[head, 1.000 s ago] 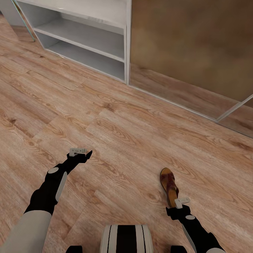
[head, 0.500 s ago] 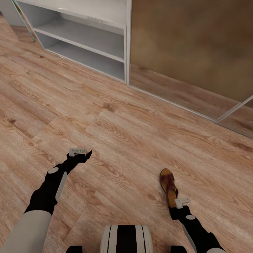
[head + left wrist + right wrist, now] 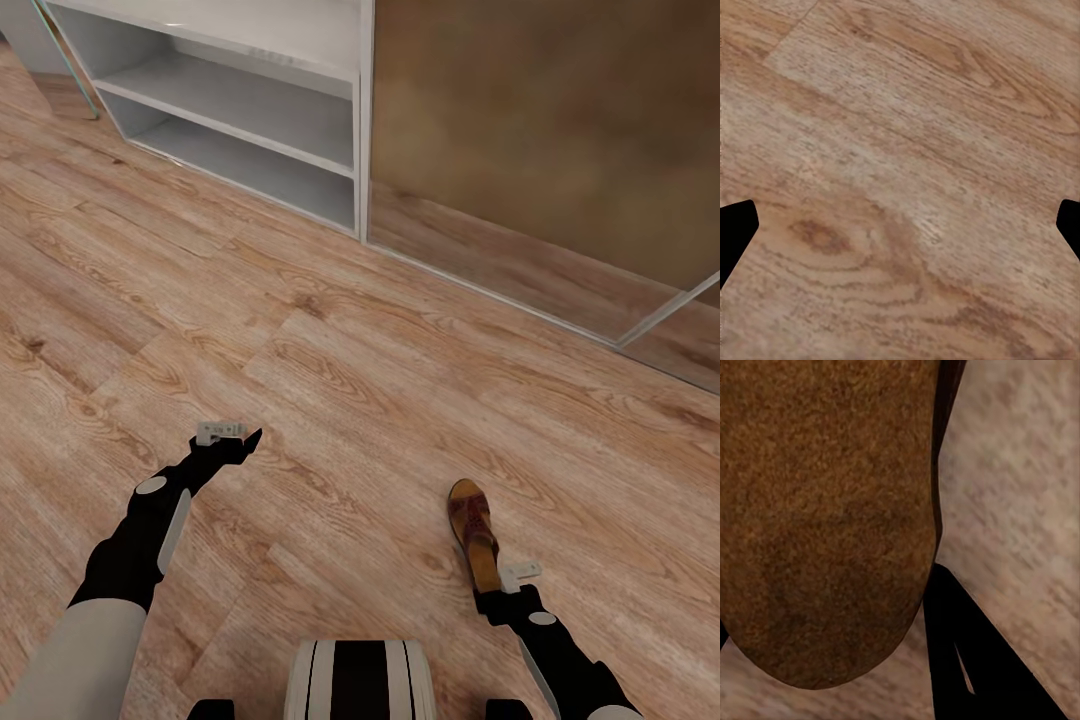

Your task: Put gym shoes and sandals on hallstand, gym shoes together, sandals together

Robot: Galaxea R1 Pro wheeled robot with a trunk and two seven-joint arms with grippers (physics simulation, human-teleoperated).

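Right claw (image 3: 497,592): low over floor, at heel end of sandal (image 3: 474,532); sandal's brown footbed right up against cam in right wrist view (image 3: 825,517), one dark finger (image 3: 967,660) beside its edge. Looks clamped on heel, sandal tilted w/ toe pointing away from robot, but actual contact hidden in head view, so grip state: can't tell for sure. Whether sole touches floor or is lifted: can't tell.

Left claw (image 3: 240,440): fully released, nothing in it. Left wrist view: both fingertips (image 3: 736,232) at far edges of view, wide apart, only bare planks between. Hovers over floor, well apart from sandal.

Floor (image 3: 400,390): light brown wood-grain planks, diagonal across head view.

Hallstand (image 3: 250,110): pale grey-white unit far ahead-left, bench-type table top w/ two low open shelves under it, both shelves bare as far as visible. Well apart from sandal and both claws.

Right of unit: brown wall panel (image 3: 560,120) w/ glossy lower part reflecting the floor, thin pale frame strip at base.

Robot base (image 3: 360,680): white/black, bottom centre of head view.
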